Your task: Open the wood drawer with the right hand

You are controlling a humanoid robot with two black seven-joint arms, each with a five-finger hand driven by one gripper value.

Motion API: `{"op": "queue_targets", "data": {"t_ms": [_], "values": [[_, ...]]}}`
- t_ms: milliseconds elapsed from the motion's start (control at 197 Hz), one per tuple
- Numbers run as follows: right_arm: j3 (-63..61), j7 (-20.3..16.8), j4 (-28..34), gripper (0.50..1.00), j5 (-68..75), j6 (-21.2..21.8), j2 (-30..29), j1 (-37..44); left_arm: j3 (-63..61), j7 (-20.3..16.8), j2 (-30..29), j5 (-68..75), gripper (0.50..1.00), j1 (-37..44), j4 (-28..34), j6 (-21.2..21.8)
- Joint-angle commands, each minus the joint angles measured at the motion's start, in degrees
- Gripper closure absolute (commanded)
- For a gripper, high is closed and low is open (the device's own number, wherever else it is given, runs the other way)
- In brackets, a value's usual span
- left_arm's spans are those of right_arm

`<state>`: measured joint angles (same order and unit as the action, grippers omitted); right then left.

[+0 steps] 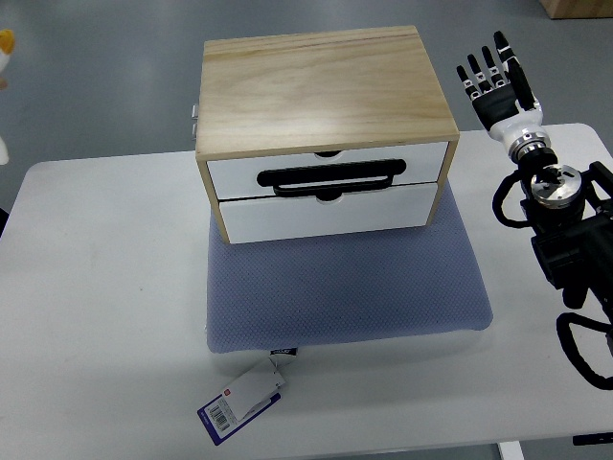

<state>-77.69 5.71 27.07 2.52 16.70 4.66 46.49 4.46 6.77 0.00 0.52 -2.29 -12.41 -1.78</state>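
A light wooden drawer box (316,86) stands on a grey-blue cushion (345,283) at the back middle of the white table. It has two white drawer fronts, both pushed in. The upper drawer (326,168) carries a black bar handle (330,178); the lower drawer (330,213) sits beneath it. My right hand (493,81) is raised to the right of the box, level with its top, fingers spread and straight, holding nothing. A gap separates it from the box's right side. Its black arm (565,220) comes in from the right edge.
The white table (96,316) extends left and in front of the cushion. A label tag with a barcode (239,402) hangs from the cushion's front edge. Grey floor lies beyond the table. A yellow-white object (5,48) shows at the left edge.
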Motion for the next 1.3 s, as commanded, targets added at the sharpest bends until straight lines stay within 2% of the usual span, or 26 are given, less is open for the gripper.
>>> {"op": "queue_targets", "data": {"t_ms": [0, 422, 538, 610, 615, 686, 737, 742, 772, 818, 823, 874, 924, 930, 940, 990, 996, 1092, 1158, 1224, 1275, 1280, 1295], "values": [[0.0, 0.0, 0.0, 0.554, 0.0, 0.0, 0.0, 0.0, 0.0, 0.0, 0.0, 0.1, 0.5, 0.0, 0.0, -0.1], [0.4, -0.1, 0.2, 0.554, -0.2, 0.6, 1.1, 1.8, 0.0, 0.0, 0.0, -0.1, 0.5, 0.0, 0.0, 0.0], [9.2, -0.2, 0.2, 0.554, -1.0, 0.6, 7.0, 7.5, 0.0, 0.0, 0.0, 0.0, 0.5, 0.0, 0.0, -0.1], [11.2, -0.1, 0.2, 0.554, -1.0, 0.6, 7.7, 8.4, 0.0, 0.1, 0.0, 0.0, 0.5, 0.0, 0.0, 0.0], [16.4, -0.4, 0.2, 0.554, -1.0, 0.5, 9.6, 11.0, 0.0, 0.0, 0.0, 0.1, 0.5, 0.0, -0.1, -0.1], [25.2, -0.7, 0.4, 0.554, -1.1, 0.6, 12.3, 15.1, 0.0, 0.0, 0.0, 0.1, 0.5, -0.1, -0.2, -0.1], [25.2, -0.7, 0.4, 0.554, -1.1, 0.6, 12.3, 15.1, 0.0, 0.0, 0.0, 0.1, 0.5, -0.1, -0.2, -0.1], [31.1, -1.0, 0.7, 0.554, -1.2, 0.7, 14.4, 18.2, 0.0, 0.1, 0.0, 0.2, 0.5, -0.3, -0.2, -0.1], [34.7, -1.6, 0.9, 0.554, -1.6, 0.7, 15.6, 20.6, 0.0, 0.1, 0.0, 0.2, 0.5, -0.3, -0.2, -0.1], [34.7, -1.6, 0.9, 0.554, -1.6, 0.7, 15.6, 20.6, 0.0, 0.1, 0.0, 0.2, 0.5, -0.3, -0.2, -0.1], [40.5, -3.8, 1.2, 0.554, -3.4, 0.8, 17.1, 24.0, 0.0, 0.1, 0.0, 0.2, 0.5, -0.4, -0.2, -0.1], [48.1, -7.5, 2.5, 0.554, -6.4, 1.1, 18.5, 28.7, 0.0, 0.1, 0.0, 0.2, 0.5, -0.4, -0.2, -0.1], [48.2, -7.5, 2.5, 0.554, -6.4, 1.1, 18.5, 28.7, 0.0, 0.1, 0.0, 0.2, 0.5, -0.4, -0.2, -0.1], [55.2, -11.0, 4.9, 0.554, -9.0, 1.6, 19.8, 33.2, 0.0, 0.0, 0.0, 0.2, 0.5, -0.4, -0.2, -0.1], [56.8, -11.9, 5.5, 0.554, -9.5, 1.7, 20.0, 34.4, 0.0, 0.0, 0.0, 0.2, 0.5, -0.4, -0.2, -0.1], [58.1, -12.5, 6.2, 0.554, -10.0, 1.7, 20.4, 35.2, 0.0, 0.0, 0.0, 0.2, 0.5, -0.4, -0.2, -0.1], [64.3, -15.9, 9.3, 0.554, -11.8, 2.4, 22.0, 40.3, 0.0, 0.1, 0.0, 0.2, 0.5, -0.4, -0.3, -0.1], [74.0, -21.5, 14.5, 0.554, -14.8, 4.3, 23.4, 49.6, 0.0, 0.1, 0.0, 0.1, 0.5, -0.6, -0.8, -0.1], [82.4, -28.2, 19.1, 0.554, -17.8, 5.9, 23.6, 58.1, 0.0, 0.0, 0.0, 0.1, 0.5, -0.6, -0.9, -0.1], [87.5, -30.4, 23.8, 0.554, -17.8, 6.9, 23.6, 64.4, 0.0, 0.0, 0.0, 0.1, 0.5, -0.6, -0.9, -0.1], [87.5, -30.4, 23.8, 0.554, -17.8, 6.9, 23.6, 64.4, 0.0, 0.0, 0.0, 0.1, 0.5, -0.6, -0.9, -0.1], [89.7, -31.0, 28.1, 0.554, -17.7, 7.8, 23.6, 68.2, 0.1, 0.0, 0.0, 0.1, 0.5, -0.6, -0.9, -0.1], [90.2, -31.1, 29.4, 0.554, -17.7, 8.1, 23.6, 68.9, 0.1, 0.0, 0.0, 0.1, 0.5, -0.6, -0.9, -0.1]]}}
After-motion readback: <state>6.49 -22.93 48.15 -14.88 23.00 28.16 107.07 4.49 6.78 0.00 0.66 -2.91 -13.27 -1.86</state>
